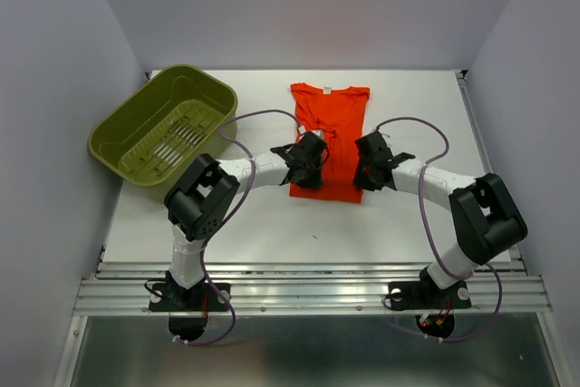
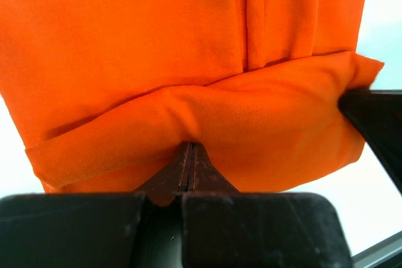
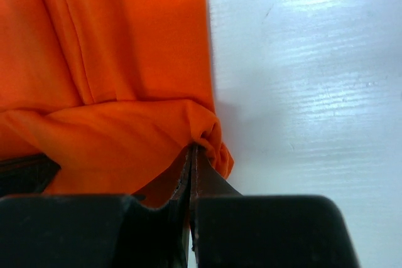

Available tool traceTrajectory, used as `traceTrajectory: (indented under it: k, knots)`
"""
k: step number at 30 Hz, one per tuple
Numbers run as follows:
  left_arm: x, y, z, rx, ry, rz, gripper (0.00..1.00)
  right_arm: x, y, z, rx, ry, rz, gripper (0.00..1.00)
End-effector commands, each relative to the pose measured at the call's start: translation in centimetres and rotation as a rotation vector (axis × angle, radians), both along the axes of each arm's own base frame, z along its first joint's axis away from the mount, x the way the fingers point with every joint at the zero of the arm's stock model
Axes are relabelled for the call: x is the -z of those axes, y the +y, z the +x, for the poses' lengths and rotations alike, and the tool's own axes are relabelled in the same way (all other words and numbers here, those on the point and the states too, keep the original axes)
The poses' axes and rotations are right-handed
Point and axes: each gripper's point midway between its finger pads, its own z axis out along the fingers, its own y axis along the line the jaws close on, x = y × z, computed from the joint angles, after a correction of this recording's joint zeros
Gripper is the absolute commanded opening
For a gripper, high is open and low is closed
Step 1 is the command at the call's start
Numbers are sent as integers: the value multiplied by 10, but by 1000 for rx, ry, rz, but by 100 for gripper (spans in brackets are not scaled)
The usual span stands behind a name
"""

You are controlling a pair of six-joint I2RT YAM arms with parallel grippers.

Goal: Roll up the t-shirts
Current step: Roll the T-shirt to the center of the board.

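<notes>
The orange-red t-shirt lies folded into a long strip on the white table, collar at the far end. Its near end is turned up into a fold. My left gripper is shut on the left part of that fold; the left wrist view shows the jaws pinched on the cloth. My right gripper is shut on the right corner of the fold; the right wrist view shows its jaws pinched on the bunched cloth at the shirt's right edge.
An olive-green slotted basket stands tilted at the far left of the table. Grey walls close in the table on three sides. A metal rail runs along the near edge by the arm bases. Bare table lies right of the shirt.
</notes>
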Motion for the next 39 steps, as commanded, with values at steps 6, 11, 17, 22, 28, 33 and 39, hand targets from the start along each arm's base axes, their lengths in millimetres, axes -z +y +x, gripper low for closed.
traceTrajectory:
  k: [6, 11, 17, 22, 28, 33, 39]
  knots:
    - [-73, 17, 18, -29, -132, -4, 0, -77, 19, 14, -58, -141, 125, 1]
    - [-82, 33, 28, -72, -144, -13, 0, -68, 42, 15, -96, -102, 188, 1]
    - [-49, 42, 22, -88, -86, 7, 0, -23, 44, 8, -88, -22, 184, 1]
    - [-4, 53, 9, -95, -5, 70, 0, 19, 36, -5, -74, 65, 137, 1]
    - [-5, 64, 9, -112, -17, 98, 0, -11, 29, 8, -63, -20, 104, 1]
    - [-36, 72, 24, -139, -83, 108, 0, -40, 17, 42, -43, -127, 40, 2]
    - [-68, 66, 30, -145, -125, 55, 0, -51, 18, 85, -28, -164, 29, 2]
